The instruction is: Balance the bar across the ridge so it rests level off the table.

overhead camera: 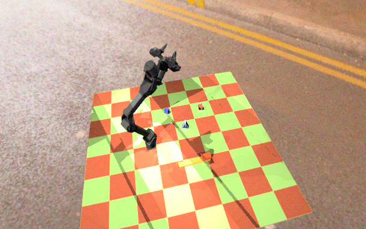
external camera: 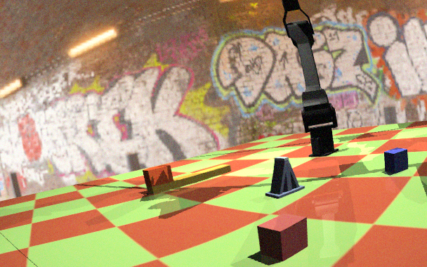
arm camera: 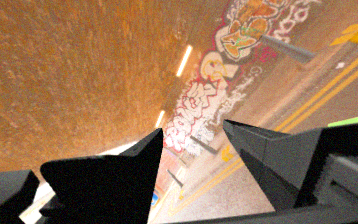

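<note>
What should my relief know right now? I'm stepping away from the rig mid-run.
Gripper: open, holding nothing, raised high above the board's far side.
Bar: flat on the checkered table, yellow with an orange block at one end, untouched.
Ridge: upright, apart from the bar.
Done: nothing yet.
Left: grasp the bar, balance it level across the ridge, release.

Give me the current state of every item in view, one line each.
Gripper: open, empty, raised high above the table.
Bar: lying on the table, red block at one end, not on the ridge.
Ridge: upright, nothing on it.
Blue cube: resting alone.
Dark red cube: resting alone.
</note>
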Controlling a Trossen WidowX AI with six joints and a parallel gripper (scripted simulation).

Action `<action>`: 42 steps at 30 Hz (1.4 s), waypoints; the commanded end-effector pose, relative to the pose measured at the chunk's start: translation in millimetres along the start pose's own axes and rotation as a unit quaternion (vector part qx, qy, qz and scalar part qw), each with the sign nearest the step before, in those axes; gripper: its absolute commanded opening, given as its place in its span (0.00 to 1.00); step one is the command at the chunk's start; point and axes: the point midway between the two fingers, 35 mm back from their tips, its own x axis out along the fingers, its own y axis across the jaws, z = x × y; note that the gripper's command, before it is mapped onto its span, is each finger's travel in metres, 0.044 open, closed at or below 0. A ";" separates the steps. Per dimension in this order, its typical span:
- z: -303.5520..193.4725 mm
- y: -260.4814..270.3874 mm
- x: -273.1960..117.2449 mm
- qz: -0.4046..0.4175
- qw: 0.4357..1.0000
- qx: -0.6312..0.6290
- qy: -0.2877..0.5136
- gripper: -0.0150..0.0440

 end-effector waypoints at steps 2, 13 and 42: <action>7.9 -46.8 6.8 -0.074 0.996 0.043 -0.012 0.79; 31.7 -148.2 -3.1 -0.230 0.958 0.156 -0.069 0.79; 81.2 -360.7 -163.6 -0.516 0.646 0.439 -0.352 0.79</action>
